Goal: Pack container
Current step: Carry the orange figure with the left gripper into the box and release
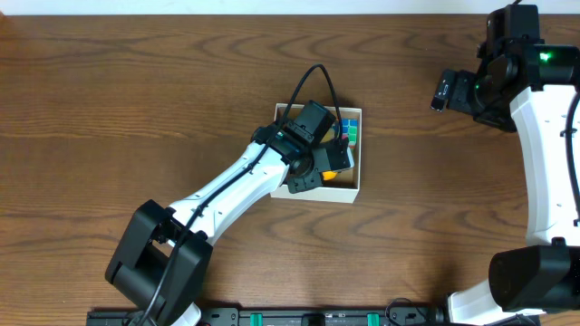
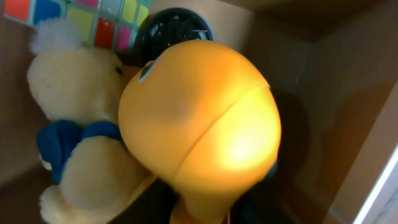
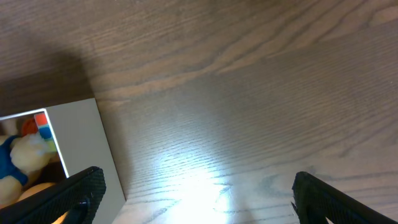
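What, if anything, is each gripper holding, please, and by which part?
The right gripper is open and empty. The left gripper is in the container beside a yellow toy; its fingers are hidden, so I cannot tell.

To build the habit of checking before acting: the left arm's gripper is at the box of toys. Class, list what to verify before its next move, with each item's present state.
1. The left gripper is within the container walls: ok.
2. Its hold on the yellow toy: cannot tell, the fingers are hidden.
3. The yellow toy is inside the container: ok.
4. The plush toy and colour cube lie inside: ok.
5. The right gripper is open and apart from the container: ok.
6. Free floor space inside: cannot tell, the arm covers it.
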Tool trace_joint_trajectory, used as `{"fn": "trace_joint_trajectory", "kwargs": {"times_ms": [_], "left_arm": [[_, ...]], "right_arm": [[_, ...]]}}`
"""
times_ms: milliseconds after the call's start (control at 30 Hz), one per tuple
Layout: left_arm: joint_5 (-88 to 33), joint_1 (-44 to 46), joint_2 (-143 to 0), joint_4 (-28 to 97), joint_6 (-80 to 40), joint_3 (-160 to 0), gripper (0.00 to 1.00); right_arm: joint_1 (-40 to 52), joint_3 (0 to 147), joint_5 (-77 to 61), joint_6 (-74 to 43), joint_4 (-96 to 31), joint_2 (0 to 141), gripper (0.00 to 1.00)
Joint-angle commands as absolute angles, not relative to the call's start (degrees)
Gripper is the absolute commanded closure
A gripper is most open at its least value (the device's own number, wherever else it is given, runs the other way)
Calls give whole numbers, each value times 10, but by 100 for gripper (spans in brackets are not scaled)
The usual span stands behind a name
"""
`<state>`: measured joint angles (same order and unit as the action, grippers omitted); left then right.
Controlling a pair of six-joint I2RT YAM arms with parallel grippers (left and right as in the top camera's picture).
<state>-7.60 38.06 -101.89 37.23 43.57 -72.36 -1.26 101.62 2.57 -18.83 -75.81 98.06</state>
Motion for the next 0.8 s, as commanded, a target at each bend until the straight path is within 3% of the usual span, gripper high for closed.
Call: {"fn": "trace_joint_trajectory", "kwargs": {"times_ms": [0,67,400,767], "left_arm": [[-86,385,-1024,376,429,-733,58],[-86,389,-1024,380,427,-733,54],[-76,411,-1019,378,411,-734,52],[29,389,-947,368,404,-762,51]], "right_arm": [[-11,1014,32,-182,-758,981,1],[-11,1014,32,-182,-758,981,1],[-11,1014,32,-182,-756,981,1],[-11,1014,32,-182,-756,981,1]]}}
